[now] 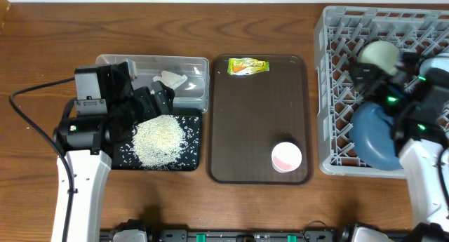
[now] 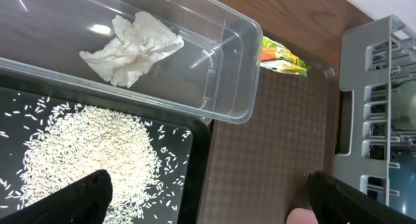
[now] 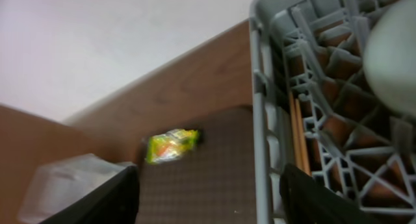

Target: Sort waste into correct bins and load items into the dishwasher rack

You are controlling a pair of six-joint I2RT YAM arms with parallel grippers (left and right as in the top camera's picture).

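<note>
Left arm (image 1: 81,182) and right arm (image 1: 424,175): white tubular links, black joint housings; a thin black cable (image 1: 12,102) loops from the left one, small green lights (image 1: 389,99) dot the right

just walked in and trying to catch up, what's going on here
Two robot arms are clearing a table. The left hand hovers open over the rice piled in the black tray, beside the clear tub holding a crumpled tissue. The right hand is open over the grey rack, where a pale bowl and a blue dish already sit. A snack wrapper and a pink cup lie on the brown tray, not yet sorted.
</note>
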